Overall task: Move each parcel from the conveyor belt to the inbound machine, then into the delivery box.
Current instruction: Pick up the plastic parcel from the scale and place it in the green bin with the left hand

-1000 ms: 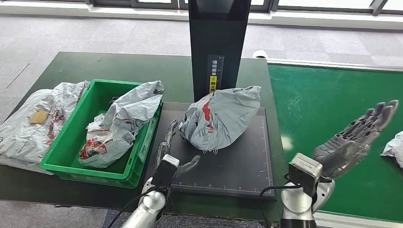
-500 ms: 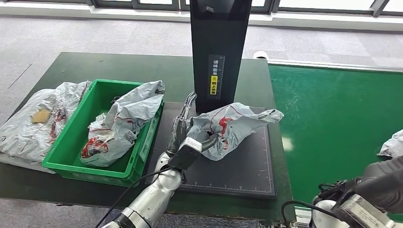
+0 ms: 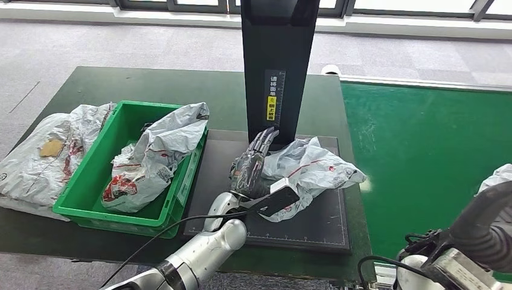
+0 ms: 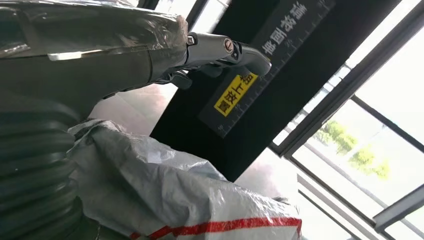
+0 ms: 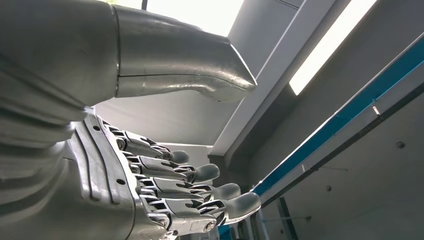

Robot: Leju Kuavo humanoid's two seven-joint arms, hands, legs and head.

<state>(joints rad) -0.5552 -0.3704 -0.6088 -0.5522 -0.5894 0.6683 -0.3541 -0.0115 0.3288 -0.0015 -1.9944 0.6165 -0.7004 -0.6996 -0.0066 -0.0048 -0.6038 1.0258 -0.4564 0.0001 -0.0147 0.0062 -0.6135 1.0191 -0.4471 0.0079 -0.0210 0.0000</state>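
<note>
The left hand is open against the grey parcel on the black scanner plate, near its back edge by the black column; the bag hides its thumb. The right hand holds nothing, fingers spread. Another parcel is cut off at the green belt's right edge.

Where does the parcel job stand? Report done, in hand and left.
Done: one parcel lies in the green box.
In hand: the left hand is on the parcel on the machine's black plate; it is open, not gripping.
Left: a parcel at the conveyor's edge; the right hand is open.
</note>
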